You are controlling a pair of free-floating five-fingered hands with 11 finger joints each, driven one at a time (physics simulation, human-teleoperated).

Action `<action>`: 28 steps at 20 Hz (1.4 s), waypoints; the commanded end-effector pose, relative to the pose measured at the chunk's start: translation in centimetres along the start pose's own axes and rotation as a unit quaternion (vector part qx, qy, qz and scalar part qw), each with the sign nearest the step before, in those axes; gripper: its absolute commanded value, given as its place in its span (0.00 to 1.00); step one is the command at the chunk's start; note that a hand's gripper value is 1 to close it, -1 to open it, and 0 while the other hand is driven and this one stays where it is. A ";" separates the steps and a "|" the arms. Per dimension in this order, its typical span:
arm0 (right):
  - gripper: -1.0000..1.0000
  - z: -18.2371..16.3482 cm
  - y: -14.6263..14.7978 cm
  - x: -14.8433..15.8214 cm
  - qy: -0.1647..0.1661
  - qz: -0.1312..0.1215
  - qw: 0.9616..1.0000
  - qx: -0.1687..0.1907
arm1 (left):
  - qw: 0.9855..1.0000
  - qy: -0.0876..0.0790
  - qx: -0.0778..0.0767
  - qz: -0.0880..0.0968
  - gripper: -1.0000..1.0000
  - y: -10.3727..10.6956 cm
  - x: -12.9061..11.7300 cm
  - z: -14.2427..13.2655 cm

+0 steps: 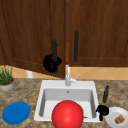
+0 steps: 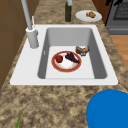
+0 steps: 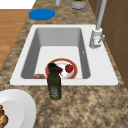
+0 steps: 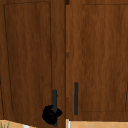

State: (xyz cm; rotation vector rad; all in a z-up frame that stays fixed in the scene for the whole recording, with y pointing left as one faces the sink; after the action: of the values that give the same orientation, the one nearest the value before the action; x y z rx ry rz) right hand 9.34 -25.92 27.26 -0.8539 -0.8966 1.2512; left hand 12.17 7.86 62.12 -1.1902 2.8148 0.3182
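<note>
Dark wood forms the left cabinet door (image 1: 32, 35), which hangs above the sink (image 1: 67, 86) and stands slightly ajar, its lower edge swung out from the wall. My left hand (image 1: 51, 63) is curled round the lower end of the black door handle (image 1: 54, 48); the upper view shows the same grip, with my left hand (image 4: 50, 114) at the bottom of the door handle (image 4: 54, 98).

Handling, as I judge it:
- The door is a rigid, hinged panel. It should swing on an arc only, so any pull is best kept along that arc and not straight out.
- The handle is a slim, stiff vertical bar, probably smooth. A full wrap of the fingers should hold better than a fingertip pinch.
- The bar sits at the edge far from the hinges, so a grip on it gives good leverage. Moderate, steady force should be enough.

My right hand (image 1: 102, 110) hangs idle over the surface at the sink's right rim, beside the white plate (image 1: 111, 117) and near the green bottle (image 1: 106, 94). I cannot tell how its fingers stand.

A red-rimmed plate (image 2: 56, 67) with food lies in the basin.
</note>
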 end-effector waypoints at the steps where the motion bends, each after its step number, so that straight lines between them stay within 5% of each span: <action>1: 0.50 0.0 0.0 0.0 0.000 0.000 1.000 0.000 | 1.000 -0.015 0.000 -0.003 1.00 2.9 -0.5 1.3; 7: 0.50 0.0 0.0 0.0 0.000 0.000 1.000 0.000 | 1.000 0.010 0.013 0.005 1.00 7.2 1.7 2.1; 15: 0.50 0.0 0.0 0.0 0.000 0.000 1.000 0.000 | 0.999 0.014 0.036 0.033 1.00 12.9 2.0 3.4; 18: 0.50 0.0 0.0 0.0 0.000 0.000 1.000 0.000 | 0.997 0.027 0.039 0.054 1.00 15.0 1.6 3.6; 28: 0.50 0.0 0.0 0.0 0.000 0.000 1.000 0.000 | 0.991 0.008 0.042 0.128 1.00 21.7 0.2 4.7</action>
State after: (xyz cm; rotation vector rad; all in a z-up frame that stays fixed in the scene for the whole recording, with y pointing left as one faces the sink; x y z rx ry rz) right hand 9.34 -25.92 27.26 -0.8539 -0.8966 1.2512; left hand -2.58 21.19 62.33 -0.8064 3.0023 0.1588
